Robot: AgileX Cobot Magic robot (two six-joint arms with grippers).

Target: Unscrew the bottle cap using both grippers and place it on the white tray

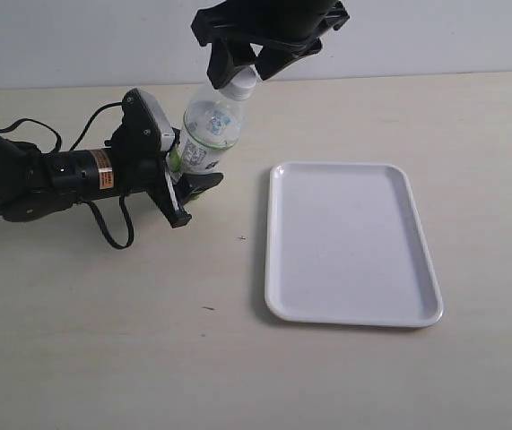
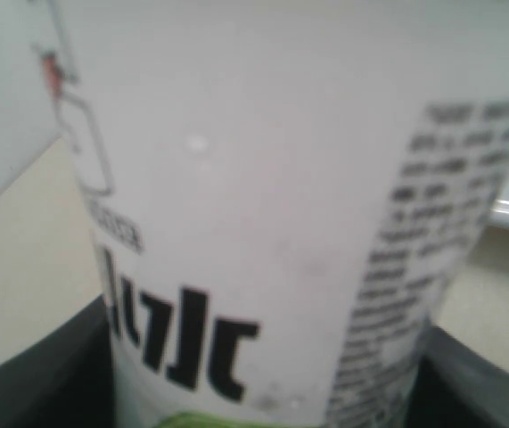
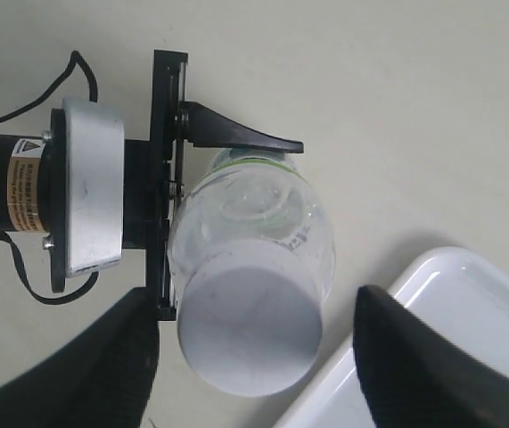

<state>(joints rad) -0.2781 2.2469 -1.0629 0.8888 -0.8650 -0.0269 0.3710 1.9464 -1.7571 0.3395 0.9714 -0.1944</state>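
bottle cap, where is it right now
The bottle cap is on the bottle, upper left of centre in the exterior view, between the right gripper's open jaws; the white tray lies to its lower right.

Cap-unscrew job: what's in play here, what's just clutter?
In play: bottle, bottle cap, white tray, left gripper (jaws on bottle), right gripper (jaws open astride cap).
Not part of it: black cable, table.
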